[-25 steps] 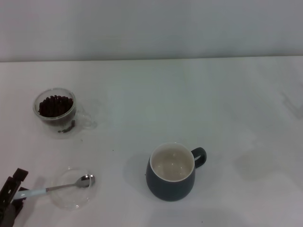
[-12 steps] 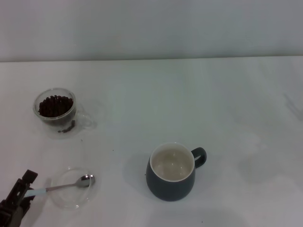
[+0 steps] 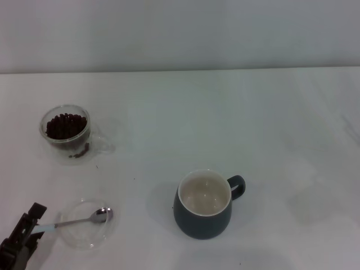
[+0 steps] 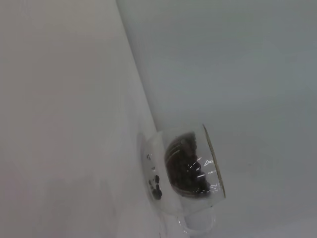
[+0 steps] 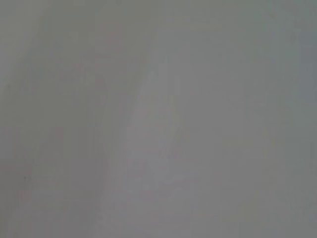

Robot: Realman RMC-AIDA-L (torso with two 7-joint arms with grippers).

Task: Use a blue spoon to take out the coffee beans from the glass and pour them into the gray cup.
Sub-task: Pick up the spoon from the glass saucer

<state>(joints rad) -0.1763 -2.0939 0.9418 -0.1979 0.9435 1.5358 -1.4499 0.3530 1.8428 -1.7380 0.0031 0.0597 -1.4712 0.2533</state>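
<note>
The blue spoon (image 3: 73, 221) lies with its metal bowl on a flat clear saucer (image 3: 84, 237) at the near left, its pale handle pointing left. My left gripper (image 3: 27, 229) sits low at the handle's end and covers its tip. The glass (image 3: 66, 128) full of coffee beans (image 3: 66, 125) stands at the far left, well beyond the spoon. It also shows in the left wrist view, glass (image 4: 210, 163) and coffee beans (image 4: 185, 166). The gray cup (image 3: 203, 207) stands near centre, its cream inside bare and its handle to the right. My right gripper is out of view.
A few loose beans (image 3: 80, 152) lie at the foot of the glass, and as loose beans (image 4: 154, 184) in the left wrist view. The white table (image 3: 225, 124) ends at a pale wall behind. The right wrist view shows only a blank surface.
Over the last second my left gripper slid a little to the right along the spoon handle, so less of the blue shows. The spoon, glass and cup stayed put.
</note>
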